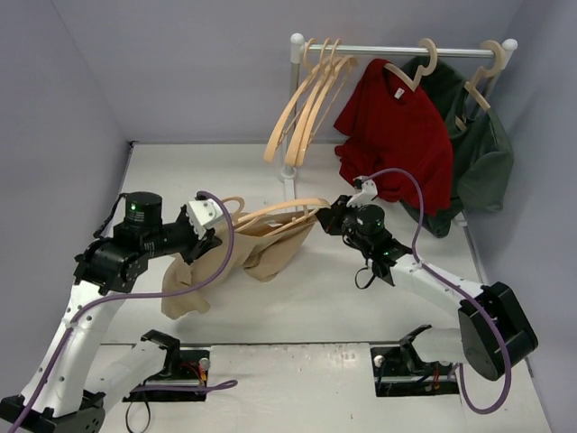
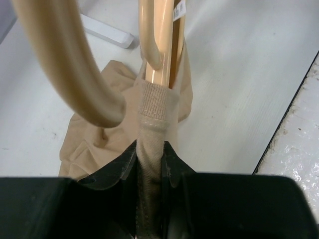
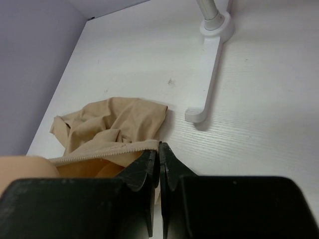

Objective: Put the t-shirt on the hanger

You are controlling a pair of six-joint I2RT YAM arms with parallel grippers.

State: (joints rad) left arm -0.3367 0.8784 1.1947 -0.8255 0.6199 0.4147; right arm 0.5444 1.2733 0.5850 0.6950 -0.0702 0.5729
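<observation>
The tan t-shirt (image 1: 261, 254) hangs bunched between my two grippers above the table. The pale wood hanger (image 1: 279, 211) lies across it, one arm inside the shirt. My left gripper (image 1: 214, 236) is shut on the shirt's ribbed collar (image 2: 152, 107), with the hanger's hook (image 2: 70, 64) and arm (image 2: 157, 35) just beyond the fingers. My right gripper (image 1: 326, 219) is shut on the shirt's collar edge (image 3: 107, 153), across the neck opening. In the right wrist view the shirt (image 3: 112, 122) sags onto the table.
A white rack (image 1: 397, 50) at the back holds several spare wooden hangers (image 1: 306, 104), a dark red t-shirt (image 1: 397, 135) and a dark green garment (image 1: 478, 153). The rack's white foot (image 3: 209, 74) lies on the table near my right gripper. Grey walls enclose the table.
</observation>
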